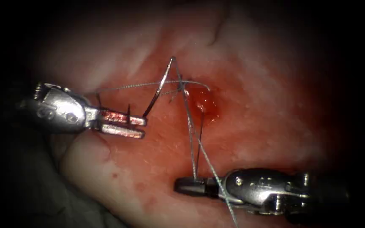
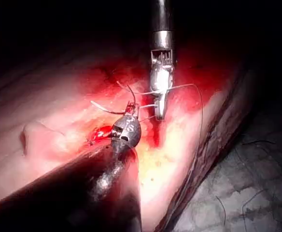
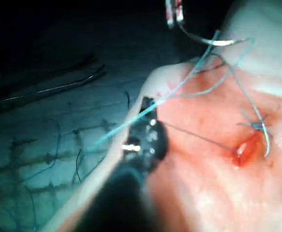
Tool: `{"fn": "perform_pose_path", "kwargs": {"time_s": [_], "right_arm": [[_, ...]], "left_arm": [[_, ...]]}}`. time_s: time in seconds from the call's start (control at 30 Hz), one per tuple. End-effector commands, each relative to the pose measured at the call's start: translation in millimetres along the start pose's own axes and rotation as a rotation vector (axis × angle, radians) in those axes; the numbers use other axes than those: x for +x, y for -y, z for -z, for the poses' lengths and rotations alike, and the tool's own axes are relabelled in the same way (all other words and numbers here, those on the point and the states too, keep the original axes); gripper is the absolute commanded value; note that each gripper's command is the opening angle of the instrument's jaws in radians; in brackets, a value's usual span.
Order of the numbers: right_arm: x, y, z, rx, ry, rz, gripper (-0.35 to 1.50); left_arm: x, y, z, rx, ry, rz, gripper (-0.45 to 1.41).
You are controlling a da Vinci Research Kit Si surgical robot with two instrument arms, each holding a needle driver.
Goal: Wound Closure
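Gripping needle (image 1: pixel 159 86) left pincer (image 1: pixel 142 126), right pincer (image 1: pixel 186 185) thread (image 1: pixel 189 126)

The left end effector (image 1: pixel 123 125) was seen entering from the left of the endoscope view, its wrist housing bulky and its two jaws laid nearly level, pointing rightward. The jaws were closed on the needle (image 1: pixel 159 86) near one end of its curve; the remainder of the needle arched up and away from the jaw tips, clear of the tissue.

The right end effector (image 1: pixel 186 185) was brought in from the right, its shaft lying almost level and its tip pointing leftward. Its jaws were pressed together on the thread (image 1: pixel 191 131), which ran taut upward from the tip. The two end effectors were held fairly close together.
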Motion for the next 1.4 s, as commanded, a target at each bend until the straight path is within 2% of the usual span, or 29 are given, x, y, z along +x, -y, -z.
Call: {"fn": "perform_pose_path", "kwargs": {"time_s": [0.03, 0.07, 0.1, 0.13, 0.17, 0.27, 0.3, 0.4, 0.47, 0.6, 0.77, 0.9, 1.0, 1.03, 1.13, 1.17, 1.2, 1.23, 1.3, 1.4], "right_arm": [[0.4, -0.5, -0.2, -0.052, -0.004, 0.05, 0.09], [0.4, -0.5, -0.2, -0.052, -0.004, 0.05, 0.09], [0.5, -0.9, 0.0, -0.069, -0.003, 0.077, 0.37], [0.3, -2.0, 0.6, -0.122, 0.003, 0.124, 0.86], [0.2, -2.4, 0.8, -0.145, 0.006, 0.146, 0.99], [-0.5, -4.4, 1.6, -0.212, 0.016, 0.202, 1.2], [-0.5, -4.4, 1.6, -0.212, 0.016, 0.202, 1.2], [-1.5, -7.4, 2.4, -0.302, 0.042, 0.252, 1.28], [-2.0, -8.7, 2.2, -0.332, 0.052, 0.257, 1.28], [-3.9, -11.7, 0.3, -0.366, 0.096, 0.272, 1.26], [-5.3, -12.7, -0.9, -0.371, 0.125, 0.289, 1.28], [-4.9, -12.4, -0.2, -0.364, 0.124, 0.285, 1.25], [-4.6, -12.1, 0.4, -0.358, 0.123, 0.283, 1.21], [-4.2, -11.7, 1.3, -0.35, 0.122, 0.279, 1.2], [-3.5, -11.1, 3.4, -0.315, 0.139, 0.259, 1.2], [-2.9, -10.8, 5.7, -0.247, 0.178, 0.244, 1.15], [-2.5, -10.8, 6.9, -0.241, 0.202, 0.239, 1.13], [-1.4, -11.3, 10.2, -0.274, 0.263, 0.233, 1.13], [-0.5, -12.0, 13.2, -0.306, 0.324, 0.281, 1.15], [0.9, -13.8, 18.0, -0.415, 0.426, 0.385, 1.23]], "left_arm": [[-0.4, -0.2, -0.3, 0.004, 0.005, 0.007, -0.45], [-0.4, -0.2, -0.3, 0.004, 0.005, 0.007, -0.45], [-0.5, -0.1, -0.2, 0.007, 0.009, 0.008, -0.45], [-0.5, 0.0, 0.6, 0.013, 0.017, 0.01, -0.45], [-0.5, 0.1, 1.0, 0.018, 0.022, 0.011, -0.45], [-0.4, 0.6, 2.6, 0.032, 0.04, 0.022, -0.45], [-0.4, 0.6, 2.6, 0.032, 0.04, 0.022, -0.45], [-0.2, 1.1, 4.5, 0.062, 0.059, 0.049, -0.45], [-0.2, 1.1, 4.6, 0.069, 0.068, 0.055, -0.45], [-0.2, 1.1, 4.4, 0.075, 0.074, 0.063, -0.45], [-0.2, 1.1, 4.2, 0.075, 0.073, 0.064, -0.45], [-0.5, 1.2, 3.8, 0.077, 0.07, 0.063, -0.45], [-0.8, 1.9, 4.0, 0.115, 0.071, 0.073, -0.45], [-1.2, 2.6, 4.1, 0.172, 0.078, 0.071, -0.45], [-1.7, 3.7, 3.1, 0.258, 0.078, 0.045, -0.45], [-2.0, 4.2, 2.1, 0.285, 0.085, 0.004, -0.45], [-2.2, 4.4, 1.5, 0.289, 0.089, -0.019, -0.45], [-2.8, 4.7, 0.0, 0.289, 0.093, -0.058, -0.45], [-3.7, 5.1, -1.4, 0.286, 0.089, -0.083, -0.45], [-5.0, 6.0, -3.0, 0.297, 0.095, -0.12, -0.45]]}}
